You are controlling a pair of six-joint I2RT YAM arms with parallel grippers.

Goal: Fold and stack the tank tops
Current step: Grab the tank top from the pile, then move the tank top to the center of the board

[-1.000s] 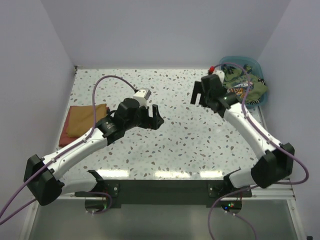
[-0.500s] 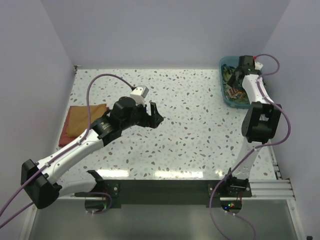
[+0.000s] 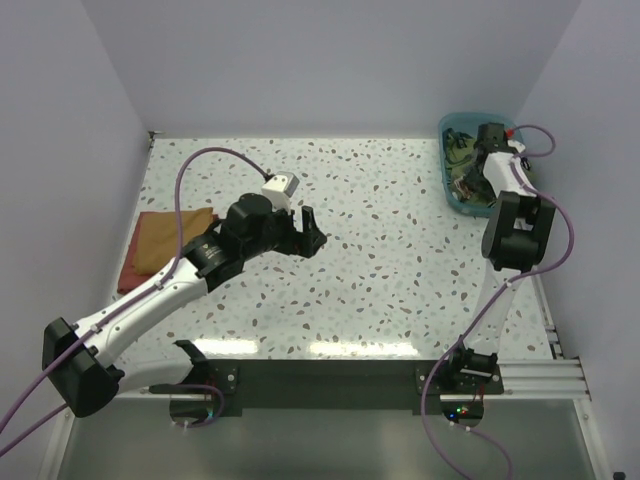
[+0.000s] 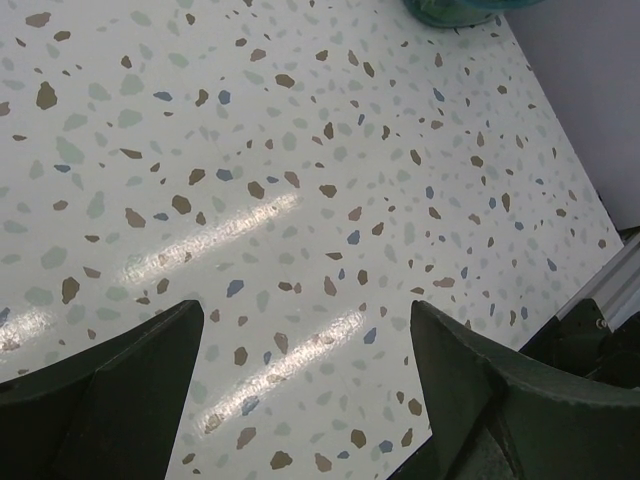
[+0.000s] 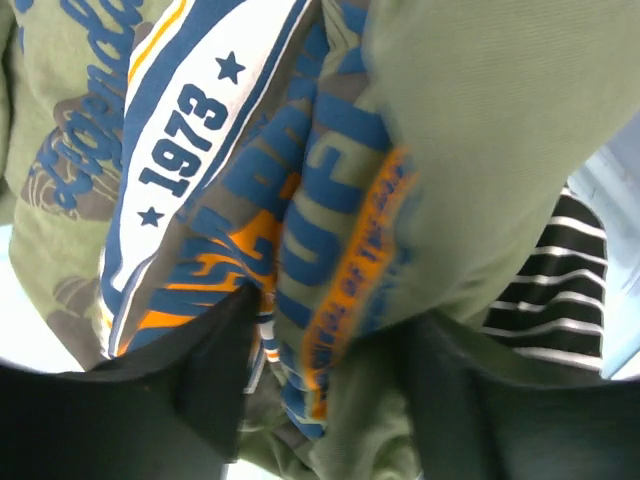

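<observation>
The olive-green tank top [image 5: 450, 120] with its blue, orange and white chest print lies bunched in the teal basket [image 3: 447, 127] at the back right. In the right wrist view the black-and-white striped tank top [image 5: 560, 290] shows under it at the right edge. My right gripper [image 5: 330, 330] is down in the basket, its fingers apart on either side of a printed fold of the olive top. In the top view that gripper [image 3: 487, 142] sits over the basket's contents. My left gripper [image 3: 310, 228] hovers open over the bare middle of the table, with nothing between its fingers [image 4: 150, 350].
A folded orange-brown cloth [image 3: 165, 245] lies at the table's left edge. The basket [image 4: 450, 10] stands against the right wall near the back corner. White walls close the table on three sides. The speckled tabletop [image 3: 380, 260] lies between the arms.
My right arm swung from the table beside the basket down into the basket, and its fingers have begun to narrow around the olive top. The left arm rose slightly.
</observation>
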